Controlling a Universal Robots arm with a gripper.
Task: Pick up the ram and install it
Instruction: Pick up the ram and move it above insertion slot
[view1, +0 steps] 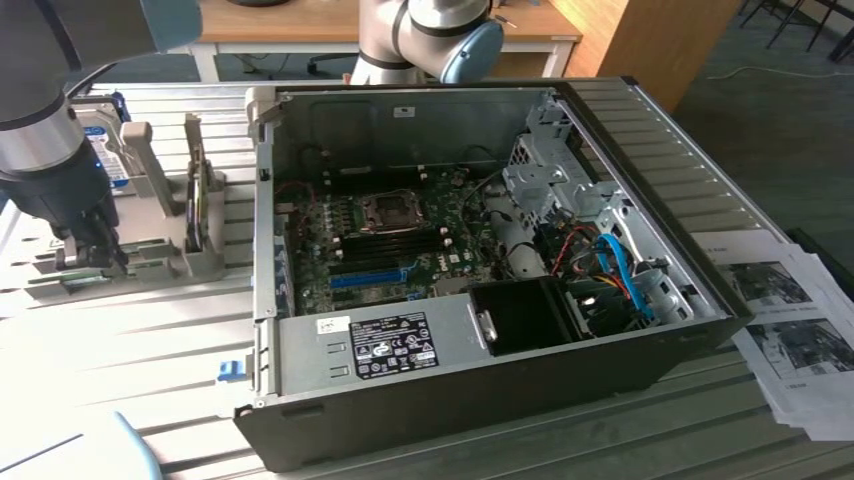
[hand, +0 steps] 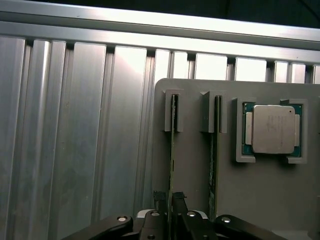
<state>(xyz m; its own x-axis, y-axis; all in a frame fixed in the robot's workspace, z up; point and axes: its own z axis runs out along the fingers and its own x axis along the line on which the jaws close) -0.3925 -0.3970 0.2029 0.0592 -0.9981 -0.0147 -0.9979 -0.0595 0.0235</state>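
Note:
The ram (hand: 172, 150) is a thin green stick standing on edge in a slot of a grey holder (hand: 192, 165). A second stick just like it (hand: 214, 150) stands in the neighbouring slot. My gripper (hand: 169, 204) is down over the first stick with one dark fingertip (hand: 159, 199) on each side of it. The jaws are open and close to the board. In the exterior view the gripper (view1: 91, 258) hangs low over the grey holder (view1: 174, 265), at the exterior view's left of the open computer case (view1: 467, 400).
A processor chip (hand: 272, 129) lies in a recess of the holder beside the sticks. A hard drive (view1: 104, 140) stands upright in a rack behind the arm. The case's motherboard (view1: 387, 240) lies exposed. Printed papers (view1: 787, 330) lie at the exterior view's right on the slatted metal table (view1: 134, 340).

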